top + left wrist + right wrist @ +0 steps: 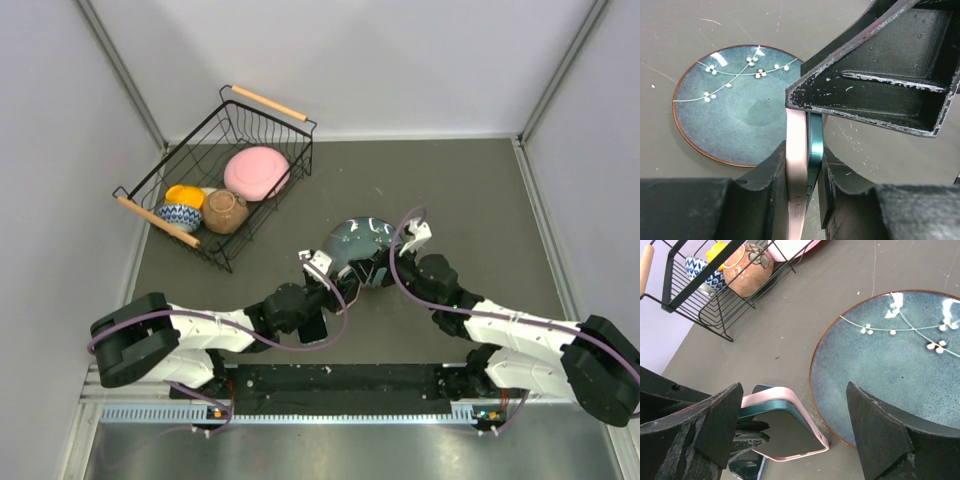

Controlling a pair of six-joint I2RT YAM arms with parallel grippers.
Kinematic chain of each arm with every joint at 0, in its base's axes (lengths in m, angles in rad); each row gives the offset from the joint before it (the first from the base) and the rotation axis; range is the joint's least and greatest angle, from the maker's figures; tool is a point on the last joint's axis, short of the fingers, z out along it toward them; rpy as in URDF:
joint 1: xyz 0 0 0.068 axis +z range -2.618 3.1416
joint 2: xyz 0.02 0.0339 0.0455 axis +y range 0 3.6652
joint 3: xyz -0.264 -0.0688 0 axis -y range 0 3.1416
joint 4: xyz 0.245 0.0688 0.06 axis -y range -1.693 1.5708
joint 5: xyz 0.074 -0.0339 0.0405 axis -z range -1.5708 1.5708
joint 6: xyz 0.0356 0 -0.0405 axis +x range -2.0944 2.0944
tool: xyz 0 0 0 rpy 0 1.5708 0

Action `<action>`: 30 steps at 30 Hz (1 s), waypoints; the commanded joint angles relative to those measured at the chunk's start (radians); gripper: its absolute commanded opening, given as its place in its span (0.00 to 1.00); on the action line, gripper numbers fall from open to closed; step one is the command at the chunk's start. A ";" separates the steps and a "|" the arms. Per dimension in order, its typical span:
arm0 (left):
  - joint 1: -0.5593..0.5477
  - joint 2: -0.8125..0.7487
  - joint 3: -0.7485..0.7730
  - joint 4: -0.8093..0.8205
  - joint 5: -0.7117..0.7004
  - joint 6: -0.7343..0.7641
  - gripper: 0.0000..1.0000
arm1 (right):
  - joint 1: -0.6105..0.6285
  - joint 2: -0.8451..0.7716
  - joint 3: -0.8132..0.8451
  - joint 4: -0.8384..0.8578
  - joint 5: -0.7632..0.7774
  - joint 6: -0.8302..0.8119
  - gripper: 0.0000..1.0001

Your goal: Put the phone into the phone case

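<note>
My left gripper [802,152] is shut on the pink phone case [796,165] and the teal phone [815,145], which stand edge-on and are pressed together between its jaws. From the right wrist, the phone [785,432] stands on edge in the case [769,395]. Its near corner sits inside the pink rim, while its teal far edge still shows. My right gripper [793,387] is open, with its fingers straddling the case's corner and touching nothing. From above, the left gripper [335,285] and the right gripper [368,270] meet beside the plate.
A blue-green plate [352,240] with a white blossom pattern lies just beyond the phone. A second dark device with a bluish rim [742,472] lies on the table under the held phone. A wire basket [268,102] at the back left holds a pink dish, a brown pot and bowls.
</note>
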 commanded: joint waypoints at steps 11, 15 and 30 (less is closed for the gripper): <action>-0.004 0.036 -0.021 -0.062 0.043 -0.075 0.36 | 0.055 0.015 -0.121 0.016 0.042 0.072 0.83; -0.004 0.044 -0.022 -0.062 0.052 -0.081 0.37 | 0.058 0.021 -0.128 0.017 0.048 0.075 0.83; -0.004 0.045 -0.026 -0.075 0.037 -0.082 0.38 | 0.090 0.079 -0.170 0.025 0.095 0.105 0.82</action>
